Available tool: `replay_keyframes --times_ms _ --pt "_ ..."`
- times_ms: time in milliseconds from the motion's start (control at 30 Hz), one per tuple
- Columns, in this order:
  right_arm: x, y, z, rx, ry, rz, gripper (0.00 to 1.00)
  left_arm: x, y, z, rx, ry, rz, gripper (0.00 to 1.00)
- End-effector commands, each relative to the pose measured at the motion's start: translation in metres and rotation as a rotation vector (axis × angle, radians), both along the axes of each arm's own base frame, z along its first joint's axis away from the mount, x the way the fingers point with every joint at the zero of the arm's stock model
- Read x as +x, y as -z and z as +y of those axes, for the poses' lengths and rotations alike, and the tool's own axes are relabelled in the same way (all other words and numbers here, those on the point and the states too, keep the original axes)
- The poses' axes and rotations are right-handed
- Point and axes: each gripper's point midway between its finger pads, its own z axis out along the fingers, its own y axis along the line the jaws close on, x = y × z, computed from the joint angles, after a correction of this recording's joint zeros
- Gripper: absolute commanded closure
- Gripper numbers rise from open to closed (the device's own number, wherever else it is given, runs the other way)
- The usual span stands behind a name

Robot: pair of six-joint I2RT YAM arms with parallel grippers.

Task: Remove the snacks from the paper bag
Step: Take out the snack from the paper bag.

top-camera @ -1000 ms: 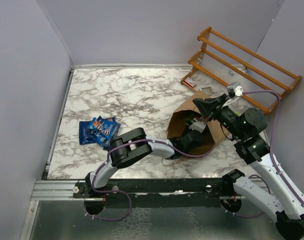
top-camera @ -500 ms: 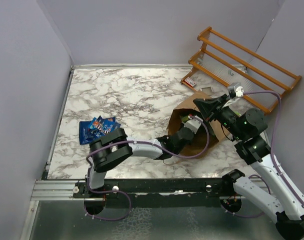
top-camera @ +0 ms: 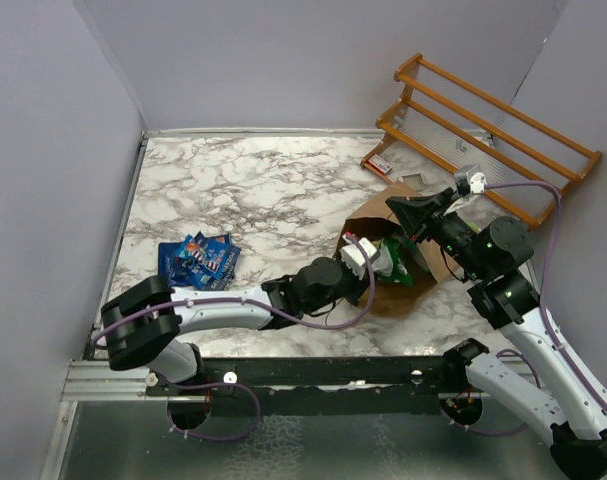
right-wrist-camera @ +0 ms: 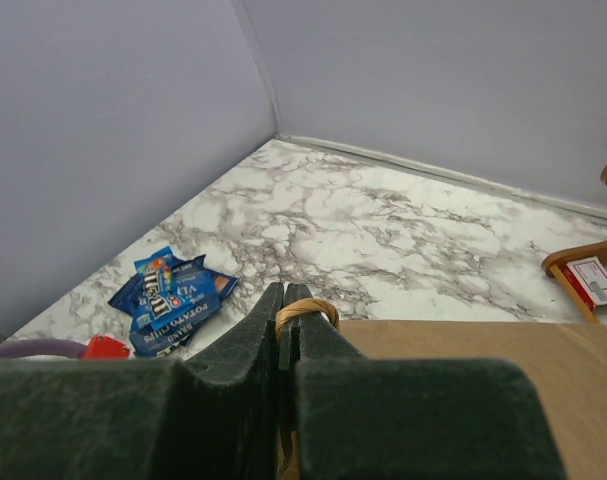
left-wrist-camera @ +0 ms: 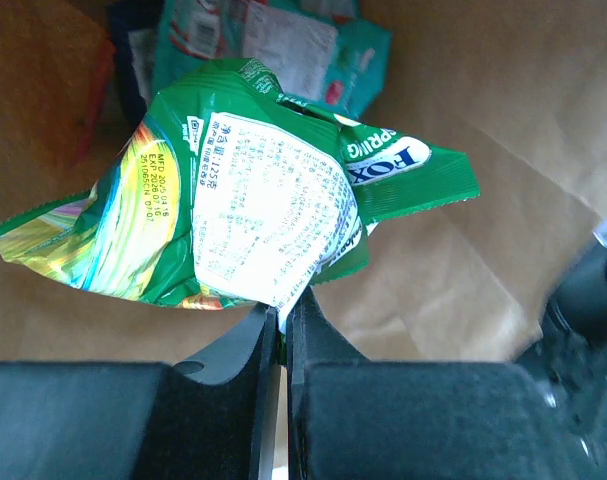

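The brown paper bag (top-camera: 378, 215) lies on its side at the right of the marble table, its mouth facing the arms. My left gripper (left-wrist-camera: 283, 308) is shut on the edge of a green snack packet (left-wrist-camera: 233, 200), seen at the bag's mouth as the green packet (top-camera: 393, 262). Deeper inside the bag lies a teal packet (left-wrist-camera: 283, 40). My right gripper (right-wrist-camera: 286, 292) is shut on the bag's twisted-paper handle (right-wrist-camera: 308, 310), holding the paper bag (right-wrist-camera: 503, 370) open. Several blue snacks (top-camera: 196, 258) lie in a heap on the table's left, also visible as blue snacks (right-wrist-camera: 168, 300).
A wooden slatted rack (top-camera: 483, 130) leans at the back right, with a small red-and-white card (top-camera: 379, 164) beside its foot. Grey walls close in the table (top-camera: 253, 190) on the left, back and right.
My left gripper has shut on the green packet and drawn back out of the bag toward its mouth, the elbow swinging left. The right arm holds still.
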Motion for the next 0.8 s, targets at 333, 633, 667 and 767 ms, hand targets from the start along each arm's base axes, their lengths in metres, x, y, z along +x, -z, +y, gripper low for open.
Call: replay_keyframes --times_ms 333,633,667,767 --pt "0.001 -0.017 -0.002 0.041 0.011 -0.039 0.98 -0.06 -0.081 0.078 -0.113 0.195 -0.138 1.0" --pt "0.002 -0.02 0.0 0.042 0.01 -0.036 0.98 -0.019 -0.133 0.153 -0.151 -0.164 -0.281 1.0" --pt "0.003 -0.02 -0.001 0.043 0.013 -0.035 0.98 -0.01 -0.133 0.164 -0.154 -0.243 -0.27 1.0" --pt "0.004 -0.02 -0.001 0.046 0.016 -0.032 0.98 0.012 -0.121 0.195 -0.118 -0.467 -0.244 1.0"
